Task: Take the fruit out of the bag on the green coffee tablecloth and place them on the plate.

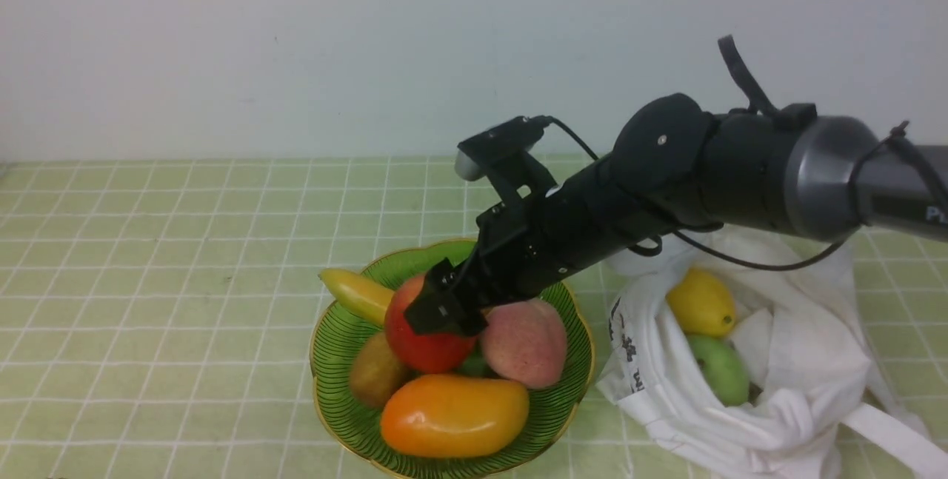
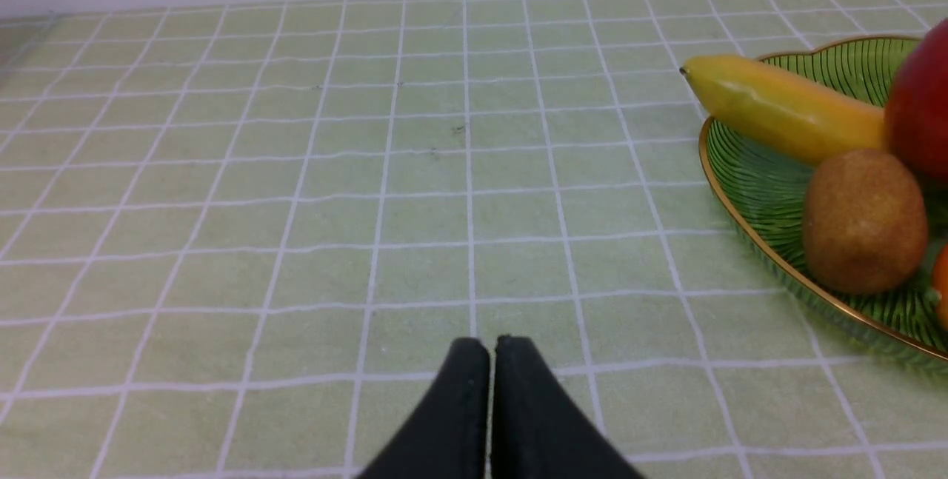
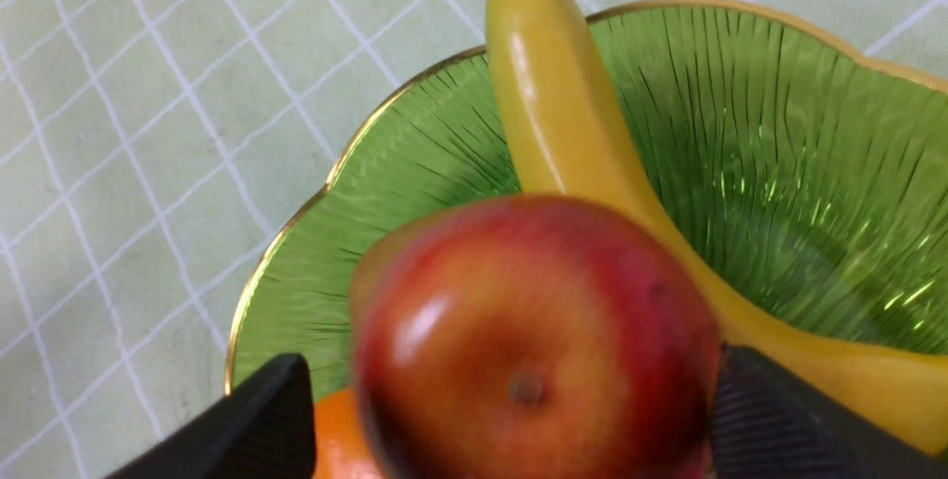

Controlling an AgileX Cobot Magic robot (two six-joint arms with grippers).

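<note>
The red apple (image 1: 416,346) lies in the green gold-rimmed plate (image 1: 335,346) among other fruit. My right gripper (image 1: 444,312) is over it with the jaws spread. In the right wrist view the apple (image 3: 533,338) sits between the fingers: one pad (image 3: 770,420) touches it, the other stands a little apart. The white bag (image 1: 807,360) lies to the right of the plate on the green tablecloth (image 1: 148,279). It is open, with the yellow lemon (image 1: 700,303) and the green fruit (image 1: 720,368) inside. My left gripper (image 2: 489,349) is shut and empty over bare cloth.
The plate also holds a banana (image 1: 357,294), a pink peach (image 1: 526,342), an orange mango (image 1: 453,414) and a brown fruit (image 1: 376,370). A bag strap (image 1: 896,442) trails to the front right. A white wall (image 1: 296,49) closes the back.
</note>
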